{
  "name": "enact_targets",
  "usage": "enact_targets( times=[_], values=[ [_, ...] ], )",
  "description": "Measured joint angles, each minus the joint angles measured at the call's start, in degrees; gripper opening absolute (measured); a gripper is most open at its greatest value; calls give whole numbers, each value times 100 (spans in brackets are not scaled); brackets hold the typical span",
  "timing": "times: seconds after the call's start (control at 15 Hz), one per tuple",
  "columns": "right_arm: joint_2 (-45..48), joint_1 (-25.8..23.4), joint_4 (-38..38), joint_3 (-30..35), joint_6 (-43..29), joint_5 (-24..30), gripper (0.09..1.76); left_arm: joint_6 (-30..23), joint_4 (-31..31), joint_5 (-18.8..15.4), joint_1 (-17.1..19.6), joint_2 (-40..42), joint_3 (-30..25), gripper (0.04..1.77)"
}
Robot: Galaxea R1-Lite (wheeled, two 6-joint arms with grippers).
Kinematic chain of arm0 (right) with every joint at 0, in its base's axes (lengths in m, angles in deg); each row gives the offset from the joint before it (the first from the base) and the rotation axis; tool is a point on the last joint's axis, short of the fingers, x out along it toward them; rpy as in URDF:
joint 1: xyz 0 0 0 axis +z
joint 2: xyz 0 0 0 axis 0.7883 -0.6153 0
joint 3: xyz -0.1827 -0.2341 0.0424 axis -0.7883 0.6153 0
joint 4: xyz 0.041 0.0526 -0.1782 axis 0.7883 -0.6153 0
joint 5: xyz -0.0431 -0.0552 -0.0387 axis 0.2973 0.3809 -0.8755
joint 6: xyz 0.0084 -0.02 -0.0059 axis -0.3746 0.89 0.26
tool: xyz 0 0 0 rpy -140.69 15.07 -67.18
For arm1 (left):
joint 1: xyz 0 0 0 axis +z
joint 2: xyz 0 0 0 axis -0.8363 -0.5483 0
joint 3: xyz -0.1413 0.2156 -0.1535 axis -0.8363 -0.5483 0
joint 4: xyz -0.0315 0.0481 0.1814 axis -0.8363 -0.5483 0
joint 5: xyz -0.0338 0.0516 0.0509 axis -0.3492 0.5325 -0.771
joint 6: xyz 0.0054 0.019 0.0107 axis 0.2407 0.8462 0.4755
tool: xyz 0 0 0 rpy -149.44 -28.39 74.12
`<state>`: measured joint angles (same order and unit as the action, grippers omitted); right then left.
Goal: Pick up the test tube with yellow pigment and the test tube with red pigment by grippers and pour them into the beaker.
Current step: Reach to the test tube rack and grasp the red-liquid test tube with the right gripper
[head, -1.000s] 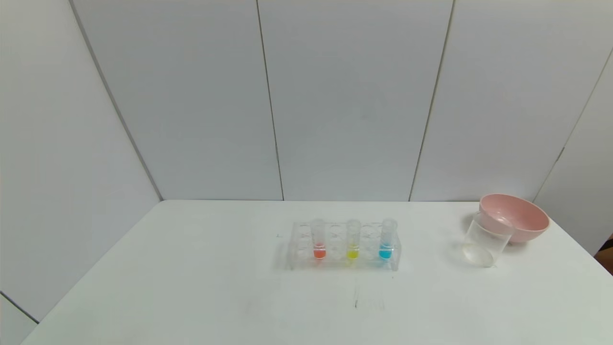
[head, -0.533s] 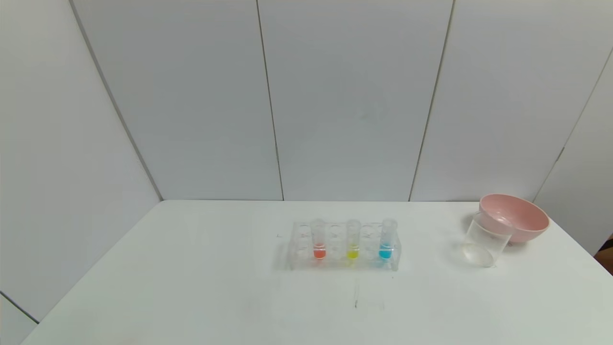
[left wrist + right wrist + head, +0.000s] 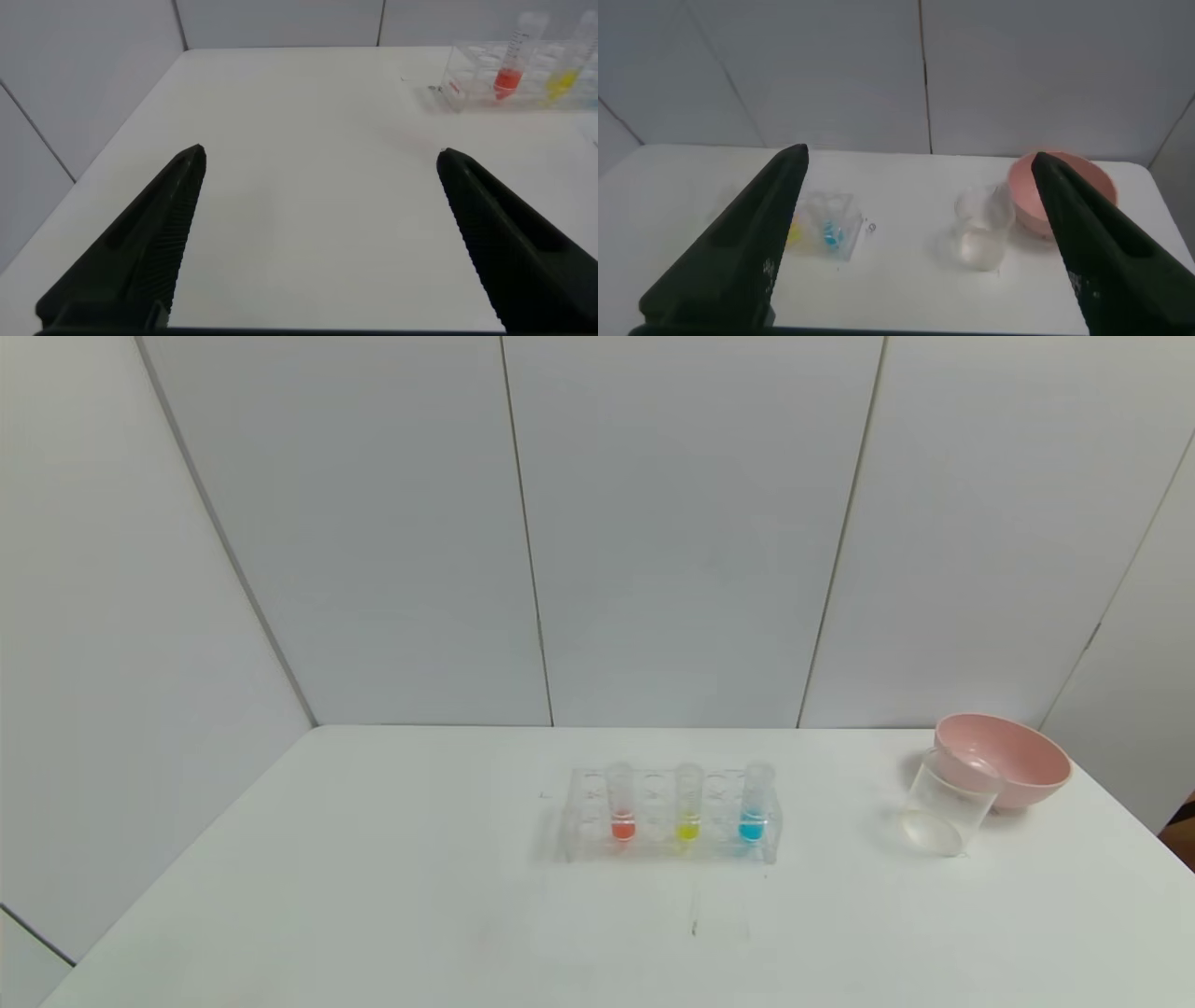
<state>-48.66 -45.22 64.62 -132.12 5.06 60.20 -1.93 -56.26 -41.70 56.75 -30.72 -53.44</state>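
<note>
A clear tube rack [image 3: 668, 814] stood near the middle of the white counter [image 3: 373, 896], and everything else is placed from it. In the rack, upright, stood the test tube with red pigment [image 3: 621, 803] toward the rack's left end, the test tube with yellow pigment [image 3: 688, 803] in the middle, and a blue-liquid tube [image 3: 754, 803] at the right end. The beaker [image 3: 948, 803] stood well to the right of the rack, touching or just in front of a pink bowl [image 3: 1008, 761].

The left end effector [image 3: 318, 243] hung well to the left of the rack, its fingers spread wide with nothing between them, the red tube [image 3: 509, 79] far ahead of it. The right end effector [image 3: 920, 238] was held back from the rack and high, likewise spread and empty; the rack [image 3: 827, 224] and beaker [image 3: 980, 229] both lay beyond its tips.
</note>
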Motion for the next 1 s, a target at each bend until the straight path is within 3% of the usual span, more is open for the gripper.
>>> enact_targets(
  times=[0.33,0.53,0.67,1.0],
  values=[
    [-1697,2803,1412,-297,-380,-2962,171,0,2,0,0,0,0,176],
    [-2742,4027,2686,-245,-460,-4408,171,0,0,0,0,0,0,176],
    [-3489,4507,3512,-230,-473,-5008,171,0,2,0,0,0,0,176],
    [-5098,5304,4926,-322,-473,-5564,171,2,2,0,0,0,0,176]
  ],
)
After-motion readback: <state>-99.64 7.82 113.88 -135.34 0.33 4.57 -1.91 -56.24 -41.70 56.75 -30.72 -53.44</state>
